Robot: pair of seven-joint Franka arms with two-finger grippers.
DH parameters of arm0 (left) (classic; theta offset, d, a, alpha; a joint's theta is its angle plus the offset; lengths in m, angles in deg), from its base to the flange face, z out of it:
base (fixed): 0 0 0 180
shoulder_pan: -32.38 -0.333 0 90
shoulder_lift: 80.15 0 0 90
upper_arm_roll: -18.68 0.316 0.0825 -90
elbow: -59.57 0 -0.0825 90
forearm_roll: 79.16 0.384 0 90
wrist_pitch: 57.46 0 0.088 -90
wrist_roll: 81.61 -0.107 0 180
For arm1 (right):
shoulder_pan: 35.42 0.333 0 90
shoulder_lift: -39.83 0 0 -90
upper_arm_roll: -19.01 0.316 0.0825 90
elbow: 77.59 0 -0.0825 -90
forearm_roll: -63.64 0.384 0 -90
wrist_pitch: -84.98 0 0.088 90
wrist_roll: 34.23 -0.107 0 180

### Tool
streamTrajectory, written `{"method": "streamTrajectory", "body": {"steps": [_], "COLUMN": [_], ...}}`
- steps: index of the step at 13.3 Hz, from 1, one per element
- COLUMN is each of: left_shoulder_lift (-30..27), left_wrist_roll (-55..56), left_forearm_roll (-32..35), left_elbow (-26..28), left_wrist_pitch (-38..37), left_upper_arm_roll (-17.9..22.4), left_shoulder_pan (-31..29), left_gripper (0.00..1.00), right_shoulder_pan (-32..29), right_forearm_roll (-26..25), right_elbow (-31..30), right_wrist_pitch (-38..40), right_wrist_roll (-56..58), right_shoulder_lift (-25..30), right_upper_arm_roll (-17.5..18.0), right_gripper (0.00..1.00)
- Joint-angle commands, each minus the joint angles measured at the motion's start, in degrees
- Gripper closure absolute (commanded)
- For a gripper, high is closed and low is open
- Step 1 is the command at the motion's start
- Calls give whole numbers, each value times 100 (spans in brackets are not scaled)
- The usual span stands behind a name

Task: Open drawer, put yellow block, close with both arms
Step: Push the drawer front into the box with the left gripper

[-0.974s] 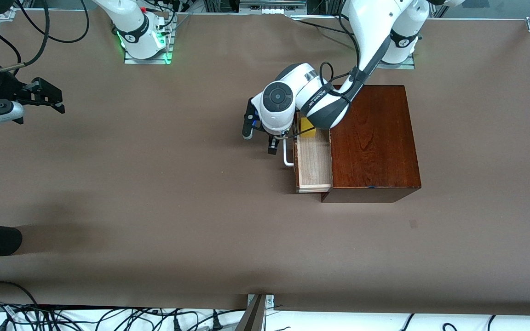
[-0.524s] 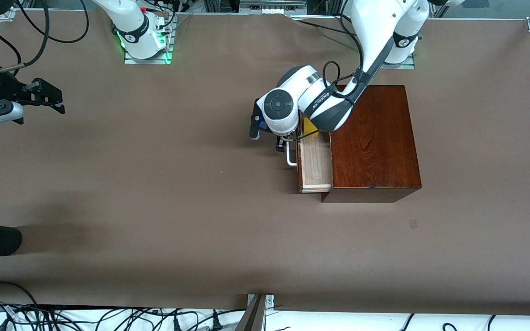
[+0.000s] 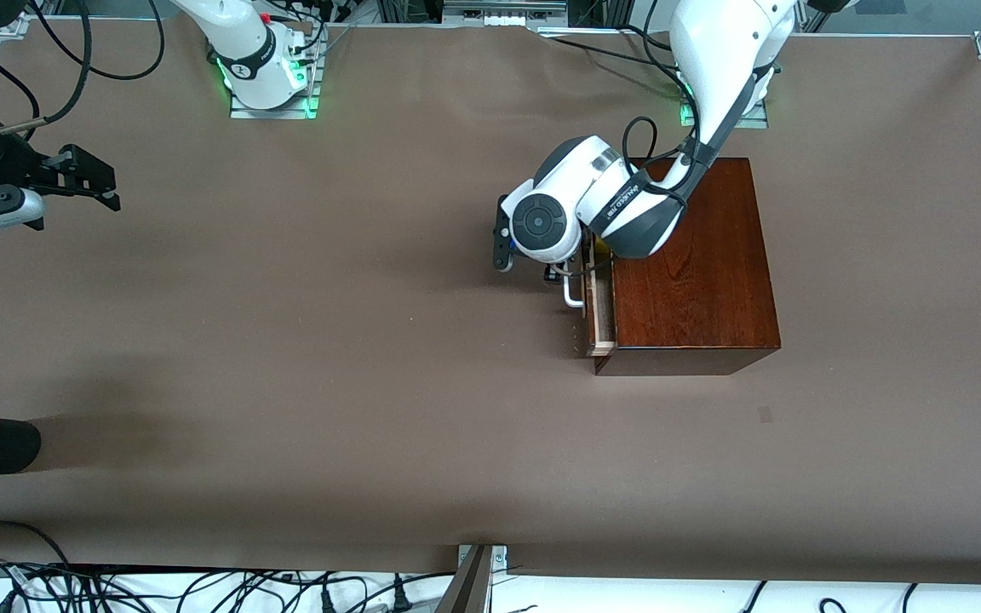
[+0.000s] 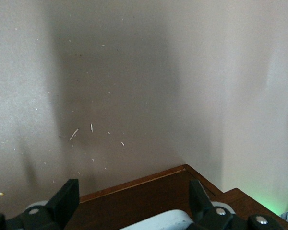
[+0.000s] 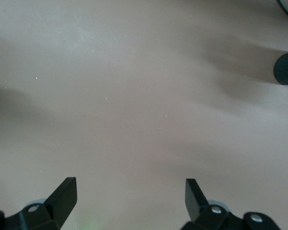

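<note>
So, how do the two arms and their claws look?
Both arms are white with black joint rings; green lights glow at their bases. The left arm carries a looping black cable and a dark grey wrist. The left claw and right claw have black fingers.

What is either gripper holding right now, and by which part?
Nothing is held. The left gripper is open at the drawer's handle; the right gripper waits open over bare table.

Your left arm [image 3: 712, 68] reaches down from its base, wrist bent low at the drawer's handle, its hand [image 4: 129, 203] spread wide. Your right arm waits, its hand [image 5: 129, 201] raised over the tabletop [image 3: 286, 340] with fingers [image 5: 62, 191] apart, holding nothing.
</note>
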Motion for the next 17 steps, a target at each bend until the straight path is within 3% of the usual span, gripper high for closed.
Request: {"method": "streamTrajectory", "body": {"steps": [1, 5, 17], "left_shoulder_lift": [-124, -177, -396], "left_wrist_roll": [-113, -61, -17], "left_forearm_roll": [293, 557, 478], "left_elbow": [93, 75, -82], "left_wrist_pitch": [-180, -462, -655], "left_upper_arm_roll": [138, 146, 112], "left_shoulder_pan": [-164, -165, -287], "left_gripper": [0, 0, 0], "right_shoulder_pan": [-29, -29, -29], "right_forearm_roll": [96, 96, 96], "right_elbow": [149, 149, 149], "right_wrist_pitch": [102, 102, 102], "right_wrist_roll": [-32, -32, -40], "right_shoulder_lift": [-54, -54, -54], "right_upper_arm_roll": [2, 2, 2], "right_gripper": [0, 0, 0]}}
